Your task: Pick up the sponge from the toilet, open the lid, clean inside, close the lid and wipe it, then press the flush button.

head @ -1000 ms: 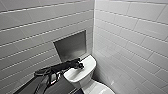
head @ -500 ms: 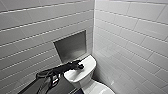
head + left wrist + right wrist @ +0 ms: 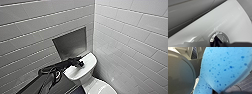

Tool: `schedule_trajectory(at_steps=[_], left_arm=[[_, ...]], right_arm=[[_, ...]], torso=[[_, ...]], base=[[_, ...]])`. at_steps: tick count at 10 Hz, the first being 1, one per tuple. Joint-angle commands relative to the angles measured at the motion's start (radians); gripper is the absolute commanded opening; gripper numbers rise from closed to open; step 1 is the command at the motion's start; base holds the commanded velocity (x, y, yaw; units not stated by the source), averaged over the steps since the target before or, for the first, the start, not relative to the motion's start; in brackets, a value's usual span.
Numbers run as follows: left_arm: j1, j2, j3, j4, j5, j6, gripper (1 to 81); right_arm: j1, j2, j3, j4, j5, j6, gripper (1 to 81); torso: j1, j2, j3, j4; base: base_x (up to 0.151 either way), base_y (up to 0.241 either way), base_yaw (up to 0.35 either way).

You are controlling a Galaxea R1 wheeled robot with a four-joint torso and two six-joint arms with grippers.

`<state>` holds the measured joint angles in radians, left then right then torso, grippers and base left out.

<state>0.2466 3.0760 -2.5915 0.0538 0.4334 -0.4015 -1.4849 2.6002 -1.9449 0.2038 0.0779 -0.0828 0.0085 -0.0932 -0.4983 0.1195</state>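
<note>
Closest to the right wrist camera, the blue sponge, speckled with darker pores, hangs clear of the floor. The right pincer (a dark edge under the sponge) is therefore judged to be pinching it. The sponge is held off to the side, beside what looks like a dark grey rounded part of my own body, probably to leave the other arm free. From the head camera, the left arm reaches from the lower left up and across to the white tank. The left pincer sits on the middle of the tank's flat top. The left wrist camera shows why: the button, round with a shiny metal ring, lies directly under a dark tip of the pincer, which touches or nearly touches it. Whether this pincer is spread or pressed together cannot be told. The placing suits the task's last step, pressing to flush. Below the tank, the lid seems to be down over the bowl. Behind the tank a grey metal niche is set in the wall, and pale tiles meet in the corner beyond.
</note>
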Motion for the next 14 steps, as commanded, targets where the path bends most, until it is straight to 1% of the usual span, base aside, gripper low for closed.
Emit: schedule_trajectory(at_steps=[1,2,3,4,5,6,7,9,11,12,13,14], left_arm=[[-0.108,0.026,0.013,0.021,-0.022,-0.005,1.0],[-0.117,0.017,0.020,0.014,-0.019,-0.005,1.0],[-0.134,-0.001,0.056,0.006,-0.016,-0.008,1.0],[-0.163,-0.035,0.129,-0.018,-0.005,-0.008,1.0],[-0.195,-0.080,0.230,-0.051,0.021,-0.010,1.0],[-0.223,-0.130,0.337,-0.057,0.021,-0.011,1.0],[-0.246,-0.179,0.430,-0.058,0.016,-0.035,1.0],[-0.286,-0.279,0.606,-0.046,0.002,-0.108,1.0],[-0.304,-0.347,0.714,-0.045,-0.005,-0.122,1.0],[-0.304,-0.376,0.747,-0.045,-0.004,-0.122,1.0],[-0.300,-0.419,0.810,-0.043,0.002,-0.122,1.0],[-0.293,-0.487,0.920,-0.039,0.005,-0.122,1.0]], right_arm=[[-0.004,0.022,-0.015,0.006,-0.087,-0.003,1.0],[-0.004,0.022,-0.015,0.006,-0.087,-0.003,1.0],[-0.004,0.020,-0.014,0.006,-0.087,-0.003,1.0],[-0.006,0.023,-0.014,0.005,-0.087,-0.003,1.0],[-0.004,0.025,-0.012,0.005,-0.087,-0.003,1.0],[-0.004,0.027,-0.012,0.003,-0.087,-0.003,1.0],[-0.006,0.027,-0.014,0.003,-0.087,-0.003,1.0],[-0.004,0.027,-0.015,0.003,-0.087,-0.003,1.0],[-0.002,0.027,-0.012,0.003,-0.087,-0.003,1.0],[-0.001,0.027,-0.012,0.003,-0.087,-0.003,1.0],[-0.001,0.027,-0.014,0.003,-0.087,-0.003,1.0],[0.001,0.025,-0.012,0.003,-0.087,-0.003,1.0]], torso=[[0.000,0.000,0.000,0.000],[-0.001,0.000,0.001,0.000],[-0.001,0.000,0.000,0.000],[-0.001,0.000,0.000,0.000],[-0.001,0.000,0.000,0.000],[-0.001,0.000,0.000,0.000],[0.000,0.000,0.000,0.000],[0.001,0.001,-0.002,0.000],[0.001,0.001,-0.002,0.000],[0.002,0.001,-0.002,0.000],[0.002,0.001,-0.002,0.000],[0.002,0.001,-0.002,0.000]], base=[[0.000,0.000,0.000],[0.000,0.000,0.000],[0.000,0.000,0.000],[0.000,0.000,0.000],[0.000,0.000,0.000],[0.000,0.000,0.000],[0.000,0.000,0.000],[0.000,0.000,0.000],[0.000,0.000,0.000],[0.000,0.000,0.000],[0.000,0.000,0.000],[0.000,0.000,0.000]])
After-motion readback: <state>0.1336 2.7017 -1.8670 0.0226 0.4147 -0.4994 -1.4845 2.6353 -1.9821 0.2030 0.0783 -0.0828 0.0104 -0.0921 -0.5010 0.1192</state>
